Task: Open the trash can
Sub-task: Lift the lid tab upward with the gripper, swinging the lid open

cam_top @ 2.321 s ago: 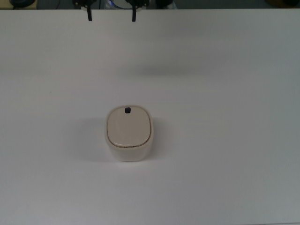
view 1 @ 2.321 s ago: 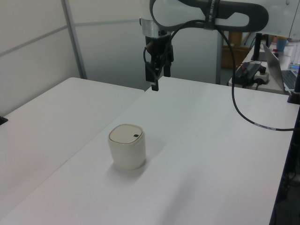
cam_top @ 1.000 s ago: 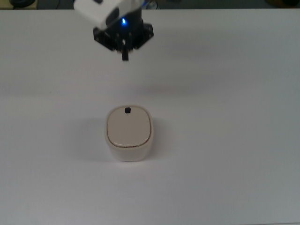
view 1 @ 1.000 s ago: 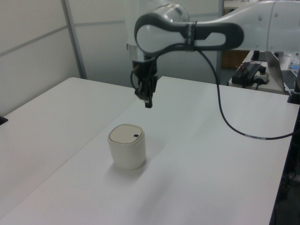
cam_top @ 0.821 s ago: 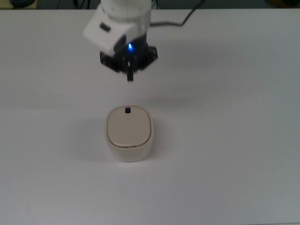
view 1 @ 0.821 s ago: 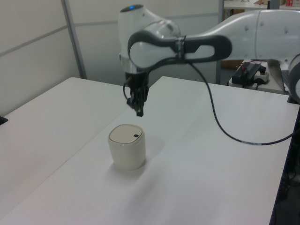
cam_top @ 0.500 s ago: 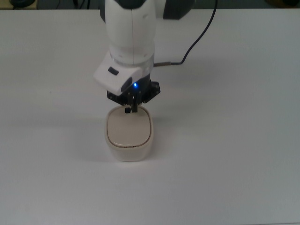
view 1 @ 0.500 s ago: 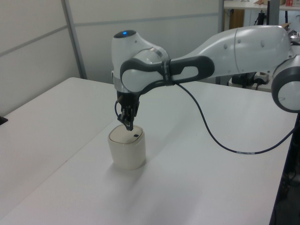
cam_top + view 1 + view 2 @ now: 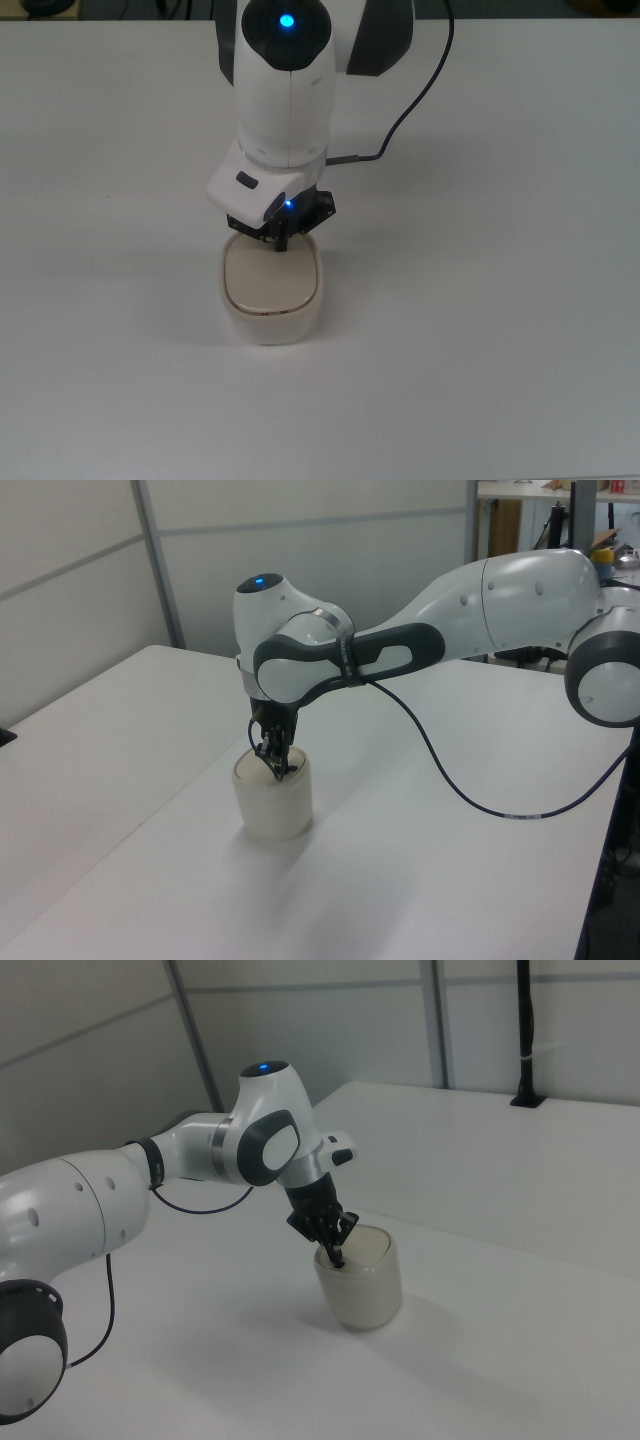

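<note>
Trash can [image 9: 272,293] lid not yet open, on the counter [image 9: 480,300].
We have our jaws closed, tips pressed at the lid's button edge; the lid has yet to lift.

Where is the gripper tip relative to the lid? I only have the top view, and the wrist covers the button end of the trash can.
Observer: In the left view the gripper is down at the top of the trash can, at lid height rather than hovering above it.
Operator: Has the lid popped?
Observer: In the right view the lid lies flat in its rim, with no gap showing.
Operator: Is the can tipping under the push?
Observer: No. The right view shows it upright, with its base flat on the table.
</note>
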Tool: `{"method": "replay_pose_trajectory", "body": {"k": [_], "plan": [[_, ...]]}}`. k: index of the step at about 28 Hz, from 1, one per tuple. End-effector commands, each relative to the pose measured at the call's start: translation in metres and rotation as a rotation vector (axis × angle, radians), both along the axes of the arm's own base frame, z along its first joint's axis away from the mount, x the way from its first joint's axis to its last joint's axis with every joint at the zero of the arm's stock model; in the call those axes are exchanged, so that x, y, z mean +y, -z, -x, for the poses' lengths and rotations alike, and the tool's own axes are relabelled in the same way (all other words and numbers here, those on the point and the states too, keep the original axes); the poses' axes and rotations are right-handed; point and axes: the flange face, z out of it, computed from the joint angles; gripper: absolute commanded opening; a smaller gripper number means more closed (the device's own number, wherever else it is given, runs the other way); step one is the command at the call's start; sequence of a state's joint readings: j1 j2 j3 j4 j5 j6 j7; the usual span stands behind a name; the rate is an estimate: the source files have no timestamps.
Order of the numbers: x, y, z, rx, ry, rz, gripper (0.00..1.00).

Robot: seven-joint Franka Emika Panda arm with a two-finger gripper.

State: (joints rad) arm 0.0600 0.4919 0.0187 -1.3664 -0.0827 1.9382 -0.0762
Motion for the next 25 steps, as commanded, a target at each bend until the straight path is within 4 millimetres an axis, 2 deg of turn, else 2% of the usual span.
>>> {"method": "replay_pose_trajectory", "body": {"k": [1, 5, 10, 11, 15, 16, 22, 23, 25], "plan": [[-0.003, 0.041, 0.001, 0.007, -0.038, 0.041, 0.00], [-0.006, 0.034, 0.000, -0.003, -0.025, 0.029, 0.00], [-0.005, -0.014, 0.010, -0.003, 0.010, -0.054, 0.00], [-0.004, -0.033, 0.015, 0.011, 0.021, -0.086, 0.00], [0.000, -0.063, 0.029, 0.030, 0.020, -0.112, 0.00], [0.002, -0.077, 0.035, 0.023, 0.017, -0.114, 0.00], [0.000, -0.114, 0.056, 0.029, 0.016, -0.112, 0.00], [-0.002, -0.120, 0.059, 0.032, 0.020, -0.108, 0.04], [-0.005, -0.130, 0.067, 0.043, 0.024, -0.099, 0.18]]}}
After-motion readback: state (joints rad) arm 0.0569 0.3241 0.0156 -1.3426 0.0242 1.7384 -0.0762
